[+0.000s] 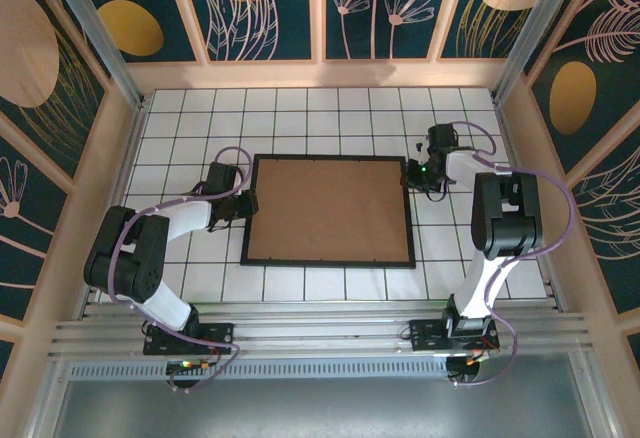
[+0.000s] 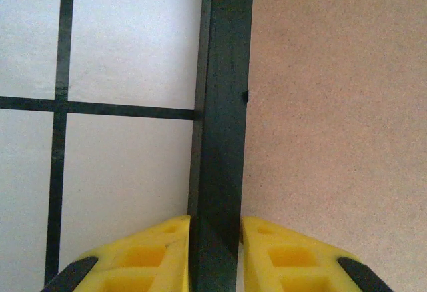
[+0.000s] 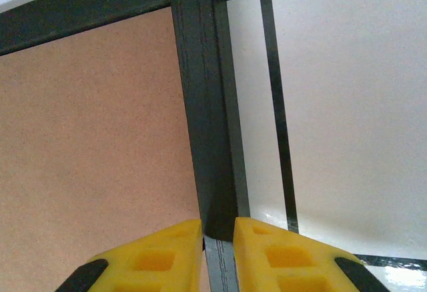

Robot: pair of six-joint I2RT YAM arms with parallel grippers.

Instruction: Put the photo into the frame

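While the left gripper [image 2: 215, 255] and right gripper [image 3: 218, 252] each straddle a rail of the frame [image 2: 223, 125], the right one is opening, so the grasp is not yet set.

Soft, even overhead light fills the top view, with faint shadows beside the arms [image 1: 150, 248]. Both wrist views overexpose the white desk [image 2: 127, 45]; glare sits lower right in the right wrist view. The frame [image 2: 223, 139] looks sharp.
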